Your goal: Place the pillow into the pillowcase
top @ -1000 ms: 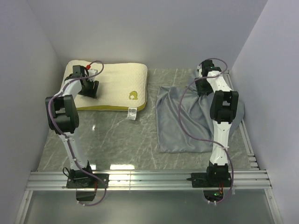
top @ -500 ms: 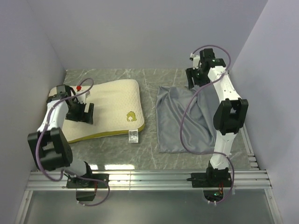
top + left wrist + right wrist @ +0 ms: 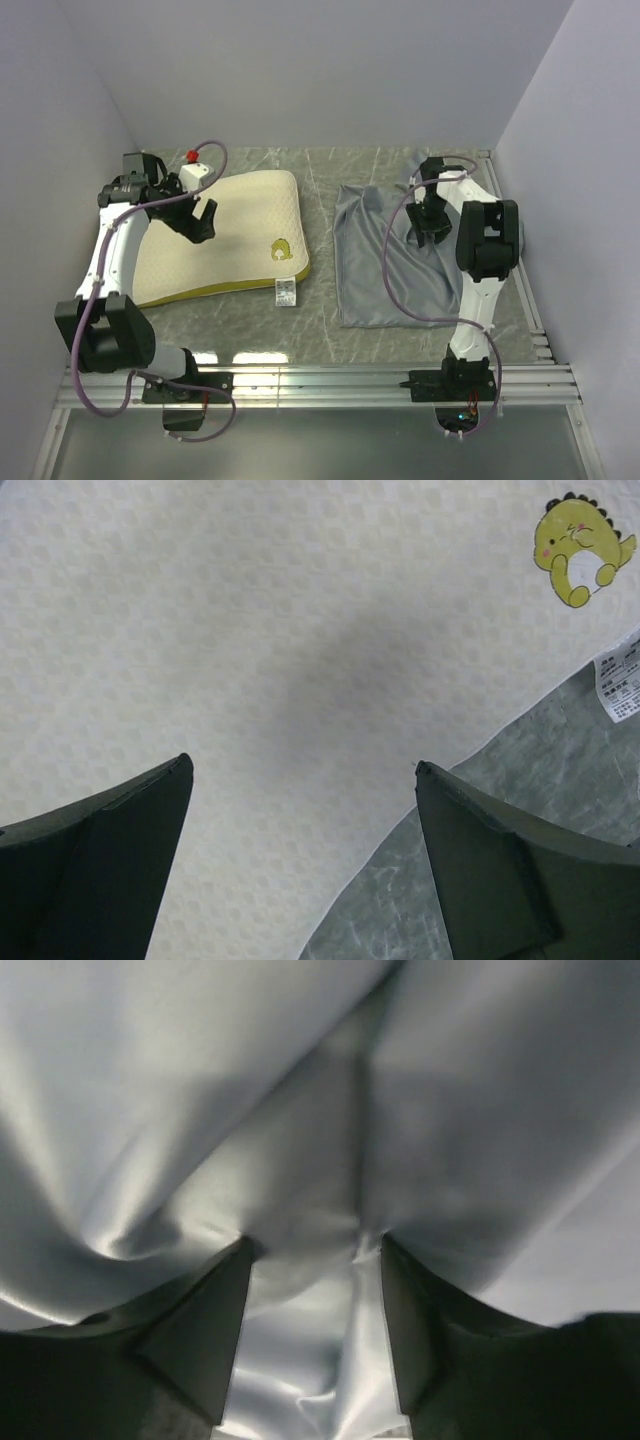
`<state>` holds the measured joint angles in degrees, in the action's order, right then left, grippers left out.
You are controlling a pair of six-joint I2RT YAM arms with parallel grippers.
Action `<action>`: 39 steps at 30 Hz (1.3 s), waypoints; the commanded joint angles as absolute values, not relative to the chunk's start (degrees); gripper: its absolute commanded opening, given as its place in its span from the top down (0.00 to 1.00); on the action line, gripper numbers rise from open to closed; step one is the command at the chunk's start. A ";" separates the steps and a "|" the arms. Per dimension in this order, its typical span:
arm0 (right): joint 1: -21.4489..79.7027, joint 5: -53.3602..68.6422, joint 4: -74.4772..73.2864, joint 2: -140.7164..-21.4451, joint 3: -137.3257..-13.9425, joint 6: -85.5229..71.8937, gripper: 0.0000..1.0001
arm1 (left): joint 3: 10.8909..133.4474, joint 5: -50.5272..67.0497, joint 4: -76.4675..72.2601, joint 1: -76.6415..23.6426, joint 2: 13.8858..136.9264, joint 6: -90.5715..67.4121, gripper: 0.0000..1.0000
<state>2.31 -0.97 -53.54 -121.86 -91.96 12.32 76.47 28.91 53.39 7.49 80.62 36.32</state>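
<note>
pillow [image 3: 235, 225]: lying flat in the left half of the overhead frame, cream dotted face turned up, yellow-green band [image 3: 215, 291] running along its lower edge
logo [image 3: 283, 247]: sitting near the pillow's lower right corner overhead; showing as a small yellow-green dinosaur at the upper right of the left wrist frame
label tag [image 3: 285, 291]: sticking out from the pillow's lower edge just below the logo, lying on the table [image 3: 250, 320]
pillowcase [image 3: 385, 270]: lying wrinkled and blue-grey right of centre overhead, apart from the pillow, a strip of grey marbled table showing between them
left gripper [image 3: 200, 222]: hovering over the upper left part of the pillow, fingers [image 3: 120, 870] spreading wide, holding nothing, the pillow's edge and bare table showing between them in the wrist frame
right gripper [image 3: 427, 235]: pressing down into the upper right part of the pillowcase, fingers [image 3: 200, 1340] standing partway apart with a ridge of cloth bunching up between them; possibly pinching that ridge, but not telling for sure in the close, shadowed wrist frame
</note>
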 commanded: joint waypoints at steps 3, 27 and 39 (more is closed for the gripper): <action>2.63 -2.55 -52.73 -129.80 -106.06 10.72 0.49 | 77.52 30.94 47.56 7.38 83.05 38.32 0.01; 12.13 2.97 -53.25 -114.09 -109.07 10.29 0.23 | 74.54 25.14 37.19 -4.39 111.26 63.71 0.11; 19.77 12.05 -43.95 -115.75 -105.03 -5.00 0.44 | 65.48 29.51 41.65 -3.43 102.31 67.15 1.00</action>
<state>17.45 10.63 -49.43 -114.87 -104.95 0.99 69.30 25.26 34.76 -3.97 103.11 66.02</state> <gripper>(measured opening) 0.571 0.033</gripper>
